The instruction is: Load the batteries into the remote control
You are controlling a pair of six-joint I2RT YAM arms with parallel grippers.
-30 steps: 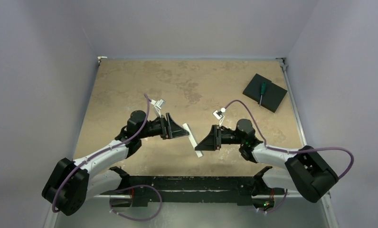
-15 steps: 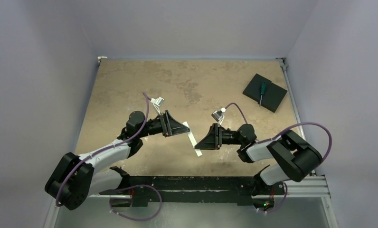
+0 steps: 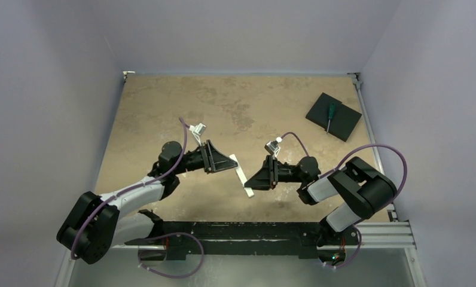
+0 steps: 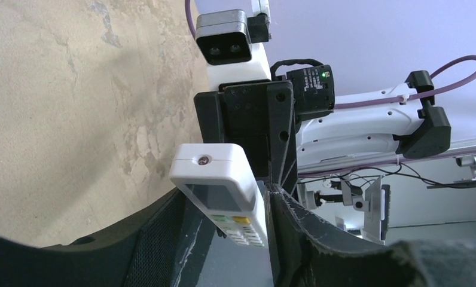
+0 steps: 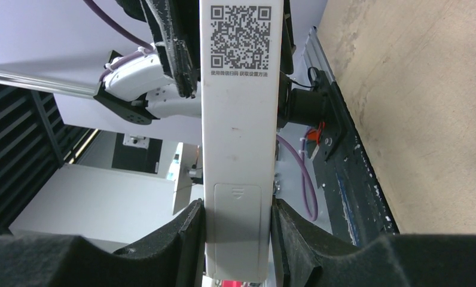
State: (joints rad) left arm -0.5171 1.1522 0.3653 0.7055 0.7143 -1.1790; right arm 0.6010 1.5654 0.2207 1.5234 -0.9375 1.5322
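The remote control (image 3: pixel 242 176) is held well left of the black pad (image 3: pixel 333 116), pinched by the right gripper (image 3: pixel 251 182). Its other end is straddled by the left gripper (image 3: pixel 235 162), contact not discernible.

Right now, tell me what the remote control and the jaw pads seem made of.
The remote control looks like hard white plastic, smooth and satin: it has a moulded battery-cover seam and a printed QR code. The jaw pads are black, matte and finely textured, probably foam or rubber; I can't tell which.

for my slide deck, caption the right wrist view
Right gripper clamping the white remote control, back toward the camera: QR code label above, battery cover shut.
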